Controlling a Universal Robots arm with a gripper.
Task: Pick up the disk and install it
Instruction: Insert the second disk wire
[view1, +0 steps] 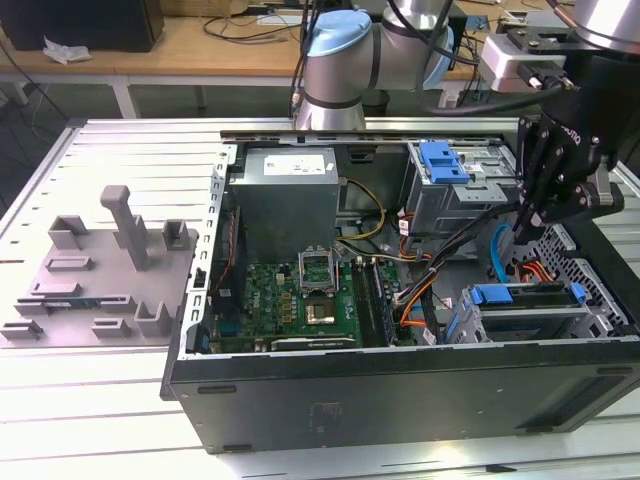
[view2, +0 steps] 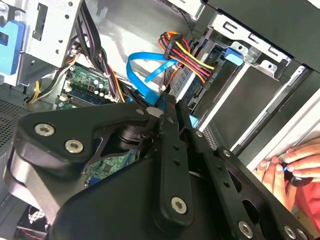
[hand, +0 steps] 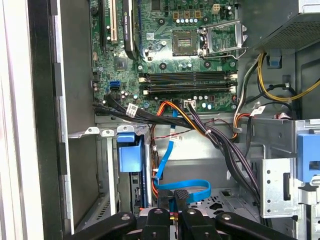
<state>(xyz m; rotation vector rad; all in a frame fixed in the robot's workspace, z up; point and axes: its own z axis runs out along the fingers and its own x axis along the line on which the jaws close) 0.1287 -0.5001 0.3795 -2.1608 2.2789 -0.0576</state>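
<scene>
We see an open computer case (view1: 400, 390) lying on its side on a slatted metal table (view1: 110, 400), with the green circuit board (view1: 290, 300) exposed inside. The tool (view1: 522, 232) hangs over the end of the case toward the exterior view's right, its two black fingers (hand: 180, 199) brought close together with only a narrow slit between them and a blue ribbon cable held there. In the first wrist view the tool (hand: 173, 201) holds the looped blue ribbon cable (hand: 185, 187) over the case floor.

The disk (view1: 525, 320) appears to sit already in the lower drive bay near the front corner of the case, its blue carrier frame (view1: 505, 296) showing along the top edge; we see the same blue frame end (hand: 127, 155) slotted into the bay in the first wrist view. The tool is near it but apart, not touching.

A bundle of red, yellow and orange wires (view2: 185, 55) runs beside the bay. A second blue plastic bracket (view1: 443, 160) sits on the upper metal drive cage (view1: 460, 195). To the exterior view's left, a grey fixture plate (view1: 100, 270) with upright blocks rests on the table. In the second wrist view a person's hands hold a small black object beyond the case.
</scene>
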